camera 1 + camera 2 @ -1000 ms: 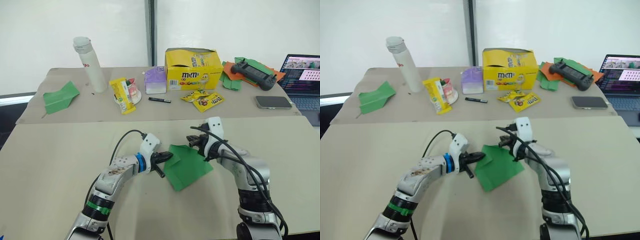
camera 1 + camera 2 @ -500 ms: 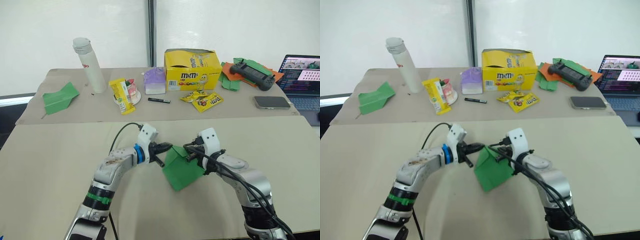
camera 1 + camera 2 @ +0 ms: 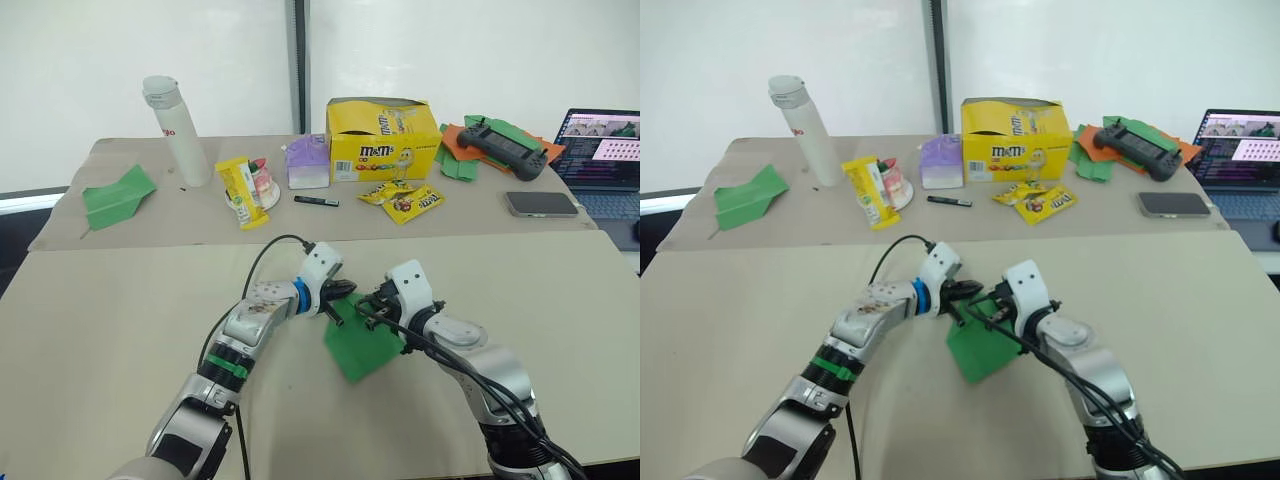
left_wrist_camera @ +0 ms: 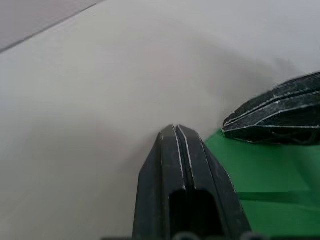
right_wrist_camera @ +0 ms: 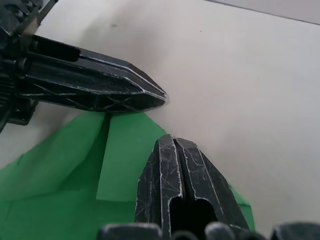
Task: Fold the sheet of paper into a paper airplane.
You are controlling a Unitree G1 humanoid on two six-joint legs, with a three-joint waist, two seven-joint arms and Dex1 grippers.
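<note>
The left gripper [image 3: 345,291] has its 2 black fingers pressed together with nothing between them, the tip resting at the far left corner of the sheet of paper [image 3: 362,340]. The right gripper [image 3: 366,308] is closed on the paper's far right corner, its fingertips set down on the folded flap of the paper just near and right of the left tip; the 2 tips sit close together but apart.

The green sheet lies on the near table [image 3: 120,330] between the 2 arms, already doubled into a smaller creased shape, with a lighter flap turned over along its far edge and the body running toward the near side.

Judging from this, the step in hand is making a corner fold: the right gripper pinches the corner and folds it over toward the left tip. The next move probably calls for 1 tip to pin the flap while the other slides along the crease to sharpen it, with light, even pressure so the thin paper does not skid or buckle.

Farther off, on the far table, stand a white bottle [image 3: 178,117], a yellow candy box [image 3: 385,139], snack packets [image 3: 405,198], a black pen [image 3: 316,201] and a phone [image 3: 545,203]. A broader green paper dart [image 3: 118,195] lies at the far left, and a black gamepad [image 3: 505,143] sits on crumpled papers at the far right beside a laptop [image 3: 603,148].
</note>
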